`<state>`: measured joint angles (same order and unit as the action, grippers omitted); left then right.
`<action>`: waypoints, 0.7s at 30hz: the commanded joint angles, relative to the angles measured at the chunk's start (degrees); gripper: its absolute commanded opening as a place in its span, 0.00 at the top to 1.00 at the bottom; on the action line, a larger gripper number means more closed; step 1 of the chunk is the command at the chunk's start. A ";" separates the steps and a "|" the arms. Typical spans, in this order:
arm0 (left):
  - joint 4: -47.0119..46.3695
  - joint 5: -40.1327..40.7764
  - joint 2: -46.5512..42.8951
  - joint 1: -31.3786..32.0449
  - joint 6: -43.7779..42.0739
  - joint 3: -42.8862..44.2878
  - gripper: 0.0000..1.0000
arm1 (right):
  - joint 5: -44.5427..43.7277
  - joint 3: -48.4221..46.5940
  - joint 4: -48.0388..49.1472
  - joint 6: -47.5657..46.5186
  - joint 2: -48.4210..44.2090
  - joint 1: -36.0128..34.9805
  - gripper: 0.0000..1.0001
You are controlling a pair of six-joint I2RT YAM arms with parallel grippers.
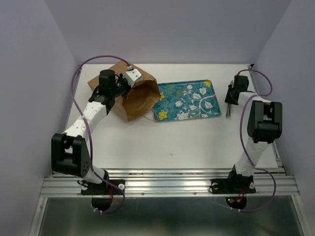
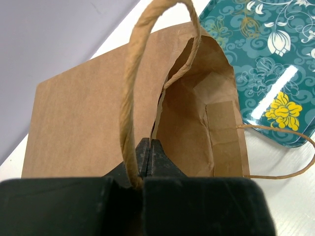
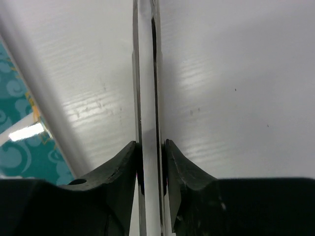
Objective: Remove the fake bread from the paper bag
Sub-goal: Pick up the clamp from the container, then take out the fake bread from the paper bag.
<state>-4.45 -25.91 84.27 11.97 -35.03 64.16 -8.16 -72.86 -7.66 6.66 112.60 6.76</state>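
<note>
**Paper bag** (image 1: 142, 98): brown, lying on its side on the table (image 1: 172, 142) at about 10 o'clock in the top view. The long axis runs from 10 o'clock to 4 o'clock. The closed base is at the 10 o'clock end, and the open mouth faces 4 o'clock toward the tray (image 1: 189, 101). The mouth's edge is just beside the tray's 9 o'clock end.

**Bread**: not visible in any view. The part of the bag's inside that the left wrist view shows is bare brown paper with fold creases.

**Left gripper** (image 2: 150, 152): jaws clenched on the rim of the bag's mouth, holding it open.

**Right gripper** (image 3: 149, 157): at 2 o'clock on the table, well apart from the bag. Its jaws are clenched on a thin metal strip (image 3: 147, 73).

**Left wrist view only**: one string handle (image 2: 129, 98) arches up over the jaws. The second handle (image 2: 295, 169) trails on the table toward the tray.

**Right wrist view only**: the strip is shiny and runs straight away from the jaws, with a corner of the tray at 8 o'clock. In the top view the strip is only a thin line pointing to 6 o'clock.

**Tray**: teal with white and yellow flowers, glossy, long axis from 9 to 3 o'clock.

**Surface and room**: white matte table with faint scuffs, pale lilac walls (image 1: 162, 29) on three sides, and a metal rail (image 1: 167, 184) along the near edge carrying both arm bases.
</note>
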 commanded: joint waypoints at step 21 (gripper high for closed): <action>-2.67 -1.07 -3.15 0.25 1.54 0.61 1.00 | 55.44 13.97 3.26 6.97 -37.53 -0.87 0.48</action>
<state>-4.49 -26.13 84.23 12.01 -34.15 64.16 34.50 -59.40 -8.45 11.14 77.91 6.68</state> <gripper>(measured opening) 0.026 0.520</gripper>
